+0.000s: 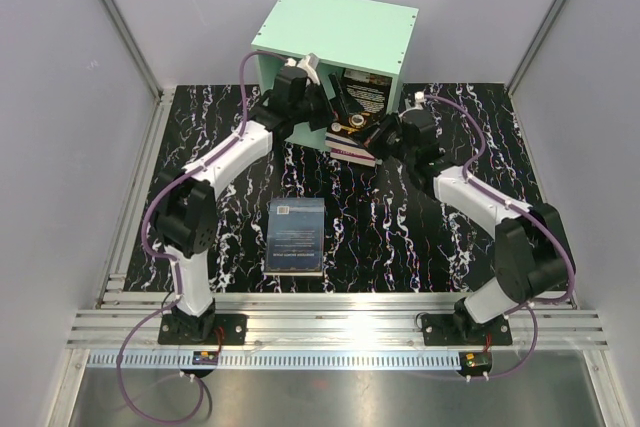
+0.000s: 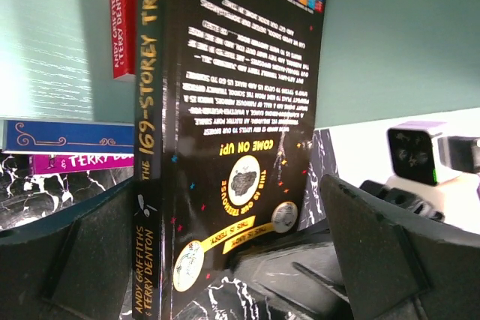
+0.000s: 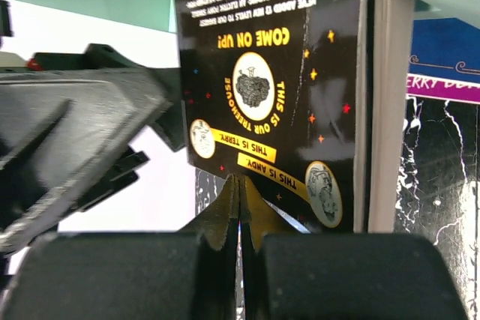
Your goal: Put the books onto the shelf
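Black marbled tabletop [image 1: 400,227], grey walls [image 1: 60,97] close round. The left gripper [image 2: 225,245] gapes wide either side of the tilted black book [image 2: 240,110] at the mint shelf [image 1: 335,32] mouth. The right gripper [image 3: 240,200], pinched shut and empty, perhaps touches its cover. Behind both fingers, on open table, lies the dark blue book [image 1: 296,235].

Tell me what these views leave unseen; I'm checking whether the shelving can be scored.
- Shelf inside: top view, hidden by its own top and both arms.
- Black book, lower edge: left wrist, cut by the frame; right wrist, behind the shut right gripper.
- Red book, title: left wrist, cut off by the top edge.
- Dark blue book, print: top view, too small.
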You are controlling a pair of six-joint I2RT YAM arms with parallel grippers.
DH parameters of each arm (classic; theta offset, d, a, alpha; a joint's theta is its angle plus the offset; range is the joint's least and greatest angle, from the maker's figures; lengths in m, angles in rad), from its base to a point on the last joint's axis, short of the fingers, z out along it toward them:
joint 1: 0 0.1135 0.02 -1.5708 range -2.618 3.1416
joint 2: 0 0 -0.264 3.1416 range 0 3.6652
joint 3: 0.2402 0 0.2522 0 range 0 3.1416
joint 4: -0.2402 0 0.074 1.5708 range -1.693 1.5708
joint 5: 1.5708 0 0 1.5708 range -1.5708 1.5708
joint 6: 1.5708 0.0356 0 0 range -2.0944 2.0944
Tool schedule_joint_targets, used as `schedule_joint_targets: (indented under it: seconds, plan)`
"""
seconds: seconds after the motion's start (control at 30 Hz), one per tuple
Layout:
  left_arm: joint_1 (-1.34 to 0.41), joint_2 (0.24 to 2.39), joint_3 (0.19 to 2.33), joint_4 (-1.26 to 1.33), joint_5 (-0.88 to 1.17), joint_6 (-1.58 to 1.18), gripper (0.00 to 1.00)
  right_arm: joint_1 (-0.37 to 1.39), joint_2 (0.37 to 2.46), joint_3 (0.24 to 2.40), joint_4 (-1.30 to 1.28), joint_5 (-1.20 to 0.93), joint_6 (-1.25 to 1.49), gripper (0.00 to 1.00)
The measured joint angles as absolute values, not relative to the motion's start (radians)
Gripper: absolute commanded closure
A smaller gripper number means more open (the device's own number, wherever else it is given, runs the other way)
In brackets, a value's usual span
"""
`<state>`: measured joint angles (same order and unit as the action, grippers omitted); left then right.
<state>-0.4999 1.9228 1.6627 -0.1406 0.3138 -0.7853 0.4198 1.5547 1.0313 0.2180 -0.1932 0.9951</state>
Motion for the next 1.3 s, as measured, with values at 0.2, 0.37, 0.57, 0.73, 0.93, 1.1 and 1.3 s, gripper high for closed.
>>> schedule_joint_targets:
  seconds: [0.2, 0.37, 0.57, 0.73, 0.93, 1.1, 1.3]
  plan:
    - [-0.5, 1.935, 1.67, -0.14, 0.334, -0.777, 0.01, 0.42, 1.533, 1.031, 0.221, -0.194, 0.995, 1.0]
    - [-0.501, 1.941, 1.673, -0.132, 0.339, -0.779, 0.01, 0.437, 1.482, 1.031, 0.233, -0.236, 0.99, 1.0]
    - [-0.501, 1.953, 1.693, -0.134, 0.35, -0.779, 0.01, 0.49, 1.424, 1.044, 0.161, -0.243, 0.94, 1.0]
    - [-0.502, 1.958, 1.703, -0.142, 0.358, -0.779, 0.01, 0.491, 1.444, 1.044, 0.061, -0.213, 0.908, 1.0]
    - [-0.501, 1.958, 1.707, -0.157, 0.363, -0.772, 0.01, 0.491, 1.503, 1.048, 0.001, -0.159, 0.885, 1.0]
    - [-0.501, 1.957, 1.707, -0.164, 0.363, -0.762, 0.01, 0.491, 1.57, 1.137, -0.048, -0.116, 0.862, 1.0]
    - [-0.498, 1.957, 1.707, -0.165, 0.368, -0.752, 0.01, 0.491, 1.639, 1.254, -0.068, -0.083, 0.834, 1.0]
